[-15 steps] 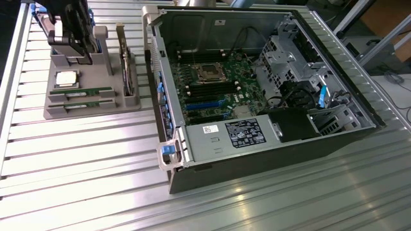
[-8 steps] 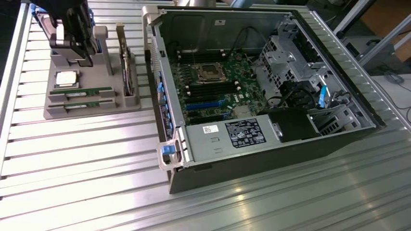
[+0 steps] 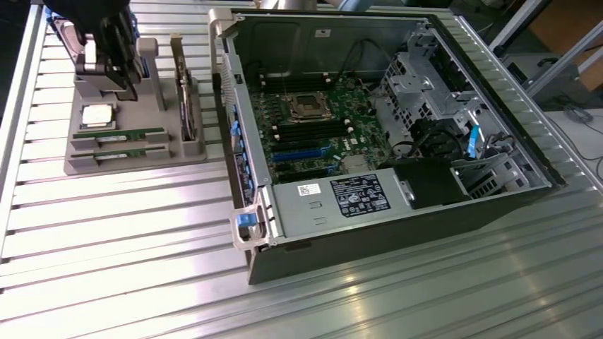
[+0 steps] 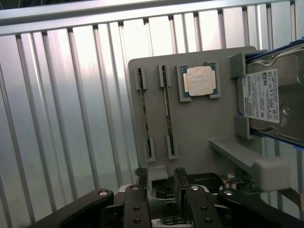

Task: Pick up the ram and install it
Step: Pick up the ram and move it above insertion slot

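Two ram sticks lie side by side in slots of the grey holder tray (image 3: 94,164): one ram (image 3: 118,132) nearer the processor, the other ram (image 3: 117,151) nearer the tray's front edge. In the wrist view they appear on edge as thin green strips, one ram (image 4: 145,114) and its twin (image 4: 167,111). My gripper (image 3: 109,49) hangs above the tray's far end, apart from both sticks. In the wrist view my gripper (image 4: 161,185) is open, its fingers (image 4: 141,187) holding nothing.
A square silver processor (image 4: 200,80) sits in the tray beside the sticks, and a hard drive (image 4: 273,99) stands in its bracket. The open computer case (image 3: 377,205) lies at the exterior view's right, its motherboard's black memory slots (image 3: 306,131) exposed. The ribbed metal table (image 3: 123,254) surrounds everything.
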Robot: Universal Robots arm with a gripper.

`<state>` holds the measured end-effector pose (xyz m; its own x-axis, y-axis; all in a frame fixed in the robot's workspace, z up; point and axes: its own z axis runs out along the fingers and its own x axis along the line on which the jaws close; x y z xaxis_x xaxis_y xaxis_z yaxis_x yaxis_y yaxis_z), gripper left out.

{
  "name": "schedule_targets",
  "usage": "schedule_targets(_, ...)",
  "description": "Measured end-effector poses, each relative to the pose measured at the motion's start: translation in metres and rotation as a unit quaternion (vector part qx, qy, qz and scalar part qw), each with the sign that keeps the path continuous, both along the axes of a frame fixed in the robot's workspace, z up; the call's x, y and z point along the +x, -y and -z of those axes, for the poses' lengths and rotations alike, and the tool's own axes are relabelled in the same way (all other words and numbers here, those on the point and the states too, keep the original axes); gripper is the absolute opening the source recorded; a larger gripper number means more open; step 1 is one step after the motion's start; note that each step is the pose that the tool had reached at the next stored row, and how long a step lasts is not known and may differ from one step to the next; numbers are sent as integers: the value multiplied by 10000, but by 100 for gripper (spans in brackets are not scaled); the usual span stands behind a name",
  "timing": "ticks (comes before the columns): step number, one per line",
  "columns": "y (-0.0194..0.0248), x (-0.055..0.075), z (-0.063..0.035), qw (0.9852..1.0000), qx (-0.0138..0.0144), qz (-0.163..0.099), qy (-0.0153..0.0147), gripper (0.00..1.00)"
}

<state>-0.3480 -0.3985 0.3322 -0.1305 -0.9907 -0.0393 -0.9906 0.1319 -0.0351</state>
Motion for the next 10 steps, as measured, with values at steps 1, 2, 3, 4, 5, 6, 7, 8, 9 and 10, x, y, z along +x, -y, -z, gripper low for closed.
schedule_targets(1, 0, 0, 6, 10000, 0, 0, 0, 36)
schedule_targets(2, 0, 0, 21, 10000, 0, 0, 0, 36)
schedule_targets(3, 0, 0, 27, 10000, 0, 0, 0, 36)
schedule_targets(4, 0, 0, 31, 10000, 0, 0, 0, 36)
schedule_targets(5, 0, 0, 38, 10000, 0, 0, 0, 36)
schedule_targets(6, 0, 0, 44, 10000, 0, 0, 0, 36)
schedule_targets(7, 0, 0, 50, 10000, 0, 0, 0, 36)
schedule_targets(8, 0, 0, 55, 10000, 0, 0, 0, 36)
schedule_targets(9, 0, 0, 60, 10000, 0, 0, 0, 36)
schedule_targets(10, 0, 0, 66, 10000, 0, 0, 0, 36)
